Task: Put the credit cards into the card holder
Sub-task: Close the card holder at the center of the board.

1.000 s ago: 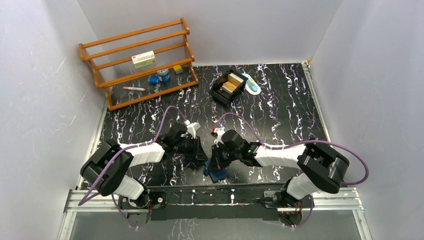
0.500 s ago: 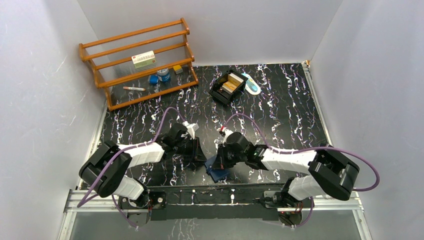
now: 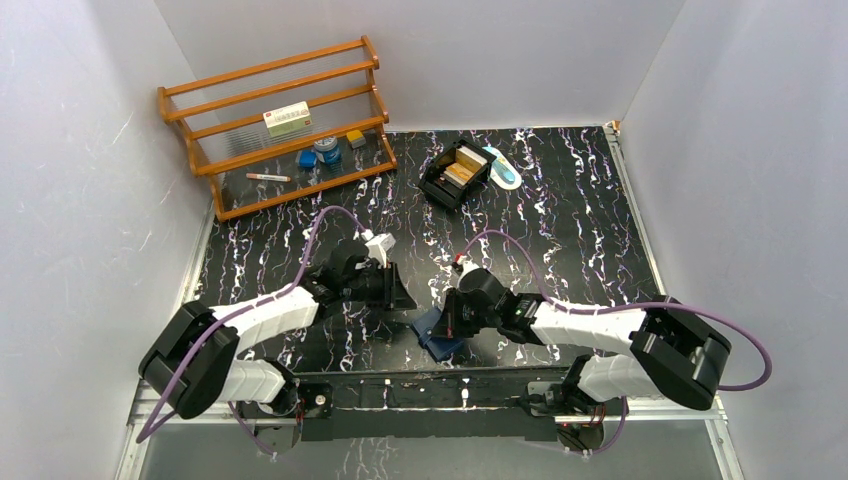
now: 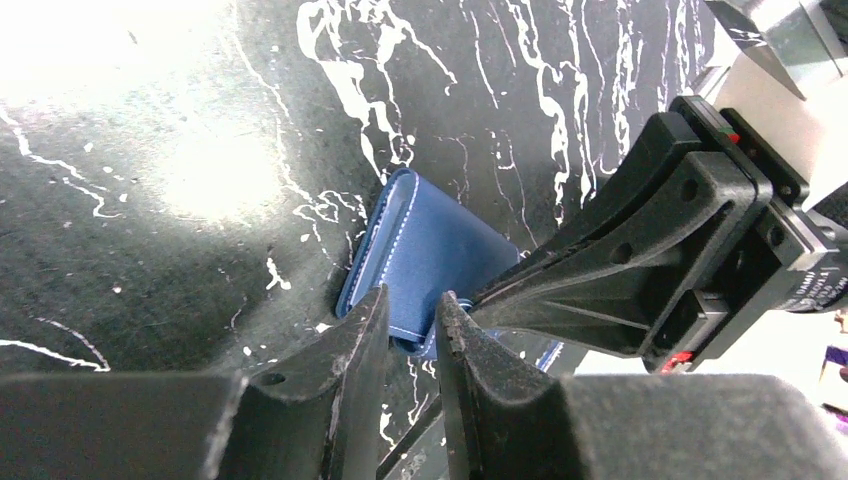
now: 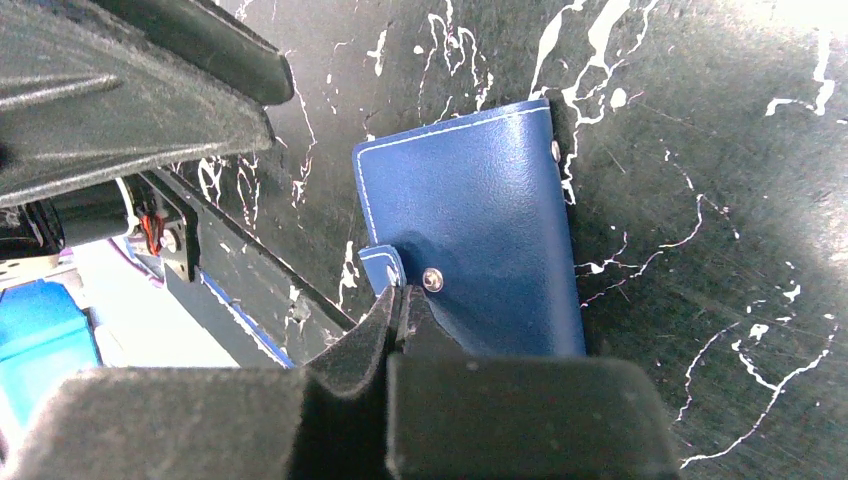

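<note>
The navy-blue card holder (image 3: 432, 336) lies folded on the black marbled table close to the front edge, also seen in the left wrist view (image 4: 430, 255) and the right wrist view (image 5: 480, 215). My right gripper (image 3: 447, 322) (image 5: 400, 292) is shut on the card holder's small snap tab, next to the stud. My left gripper (image 3: 404, 299) (image 4: 412, 305) hovers just left of the holder with a narrow gap between its fingers and nothing in it. The gold credit cards (image 3: 459, 168) sit stacked in the black tray far back.
The black tray (image 3: 437, 187) stands at the back centre with a white-and-teal item (image 3: 505, 171) beside it. A wooden rack (image 3: 345, 175) at the back left carries a white box (image 3: 287, 119) and small blue things. The metal front rail (image 3: 420, 388) runs just in front of the holder.
My left gripper has drawn back up and left from the card holder and its jaws have parted slightly. The right arm has swung to the right and stays pinched on the holder.
</note>
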